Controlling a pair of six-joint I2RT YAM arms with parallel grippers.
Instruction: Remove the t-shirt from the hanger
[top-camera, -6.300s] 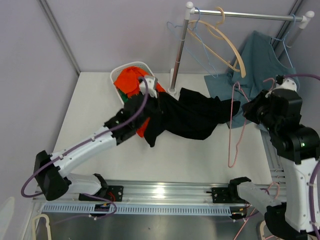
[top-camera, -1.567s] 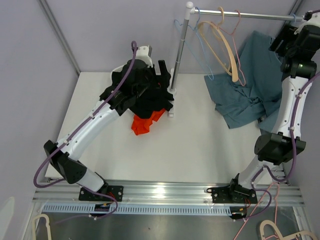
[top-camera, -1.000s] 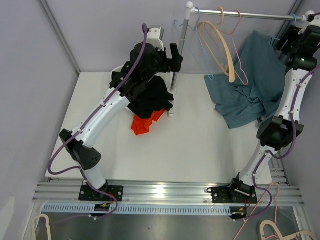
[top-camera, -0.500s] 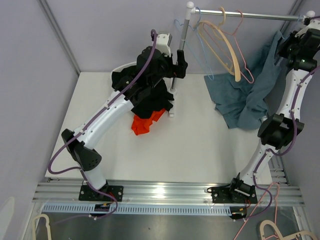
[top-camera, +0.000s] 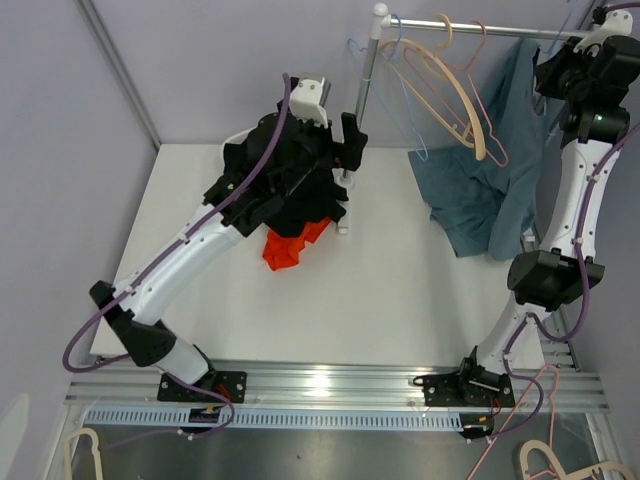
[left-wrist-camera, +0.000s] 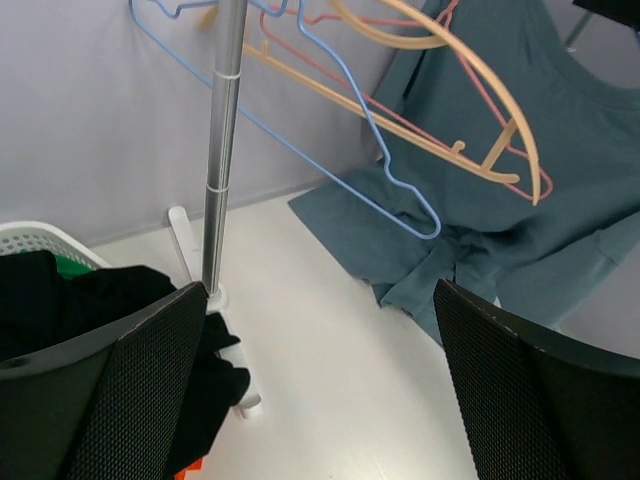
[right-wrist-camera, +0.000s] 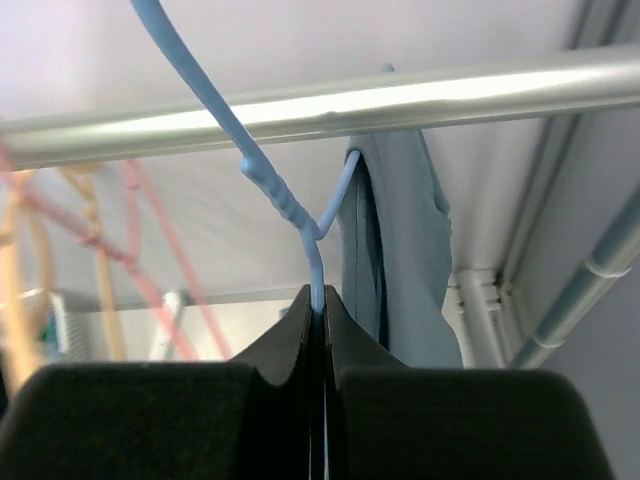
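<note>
Two grippers are shown. Compared with a second earlier, the right gripper (right-wrist-camera: 320, 300) is now clamped fully on the wire neck of the blue hanger (right-wrist-camera: 285, 195), just under the rail (right-wrist-camera: 420, 98), and the teal t-shirt (top-camera: 495, 180) is drawn up steeper. The t-shirt hangs directly behind that gripper, its hem pooled on the table (top-camera: 380, 300) near the right edge. The left gripper (left-wrist-camera: 320, 350) is held wide open, empty, beside the rack post (left-wrist-camera: 222, 150); bare tabletop separates post and t-shirt.
</note>
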